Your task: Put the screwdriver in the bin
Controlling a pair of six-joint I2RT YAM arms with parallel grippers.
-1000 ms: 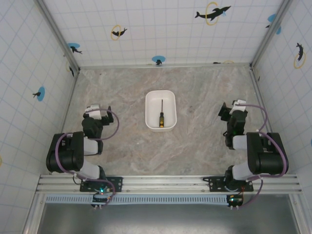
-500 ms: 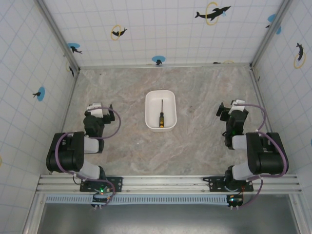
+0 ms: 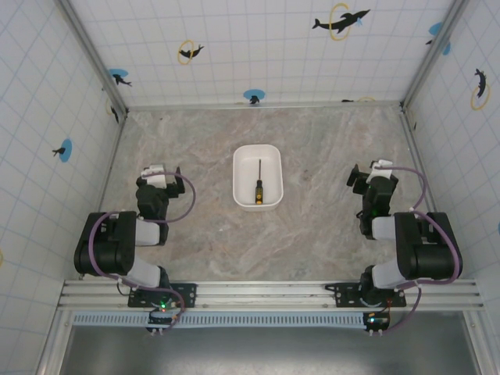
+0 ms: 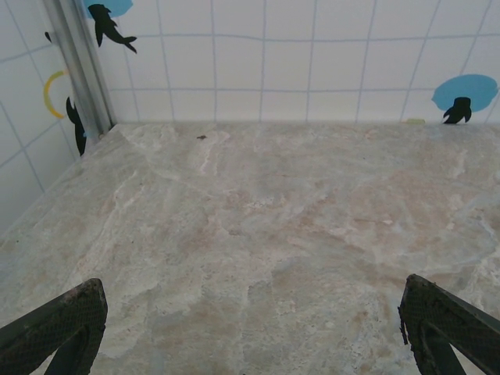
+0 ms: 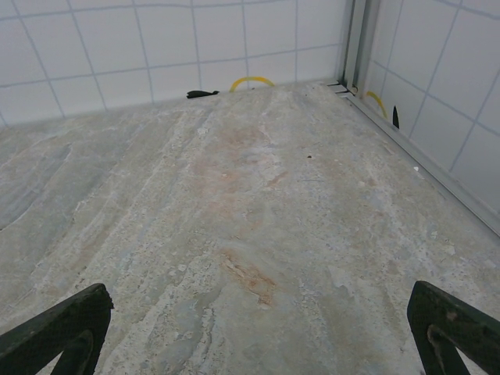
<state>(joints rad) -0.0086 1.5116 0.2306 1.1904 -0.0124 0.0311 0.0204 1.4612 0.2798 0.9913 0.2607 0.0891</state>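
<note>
Barely a twitch since a second ago: the left gripper has edged a shade sideways, jaws spread wide and empty over bare tabletop. In the centre, the screwdriver lies inside the bin, so the job looks done. The right gripper is likewise gaping, empty and parked clear. No lettering, only dolphin stickers.

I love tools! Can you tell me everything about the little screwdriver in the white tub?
The small slim screwdriver with a thin dark metal shaft and a yellow-orange and black handle lies flat inside the white rounded-rectangle plastic bin. Its shaft points away from the robot and its handle points back toward it, ending close to the bin's near wall. It is shorter than the bin and sits about midway between the side walls. Nothing grips it, and it seems to touch only the bin's floor.
</note>
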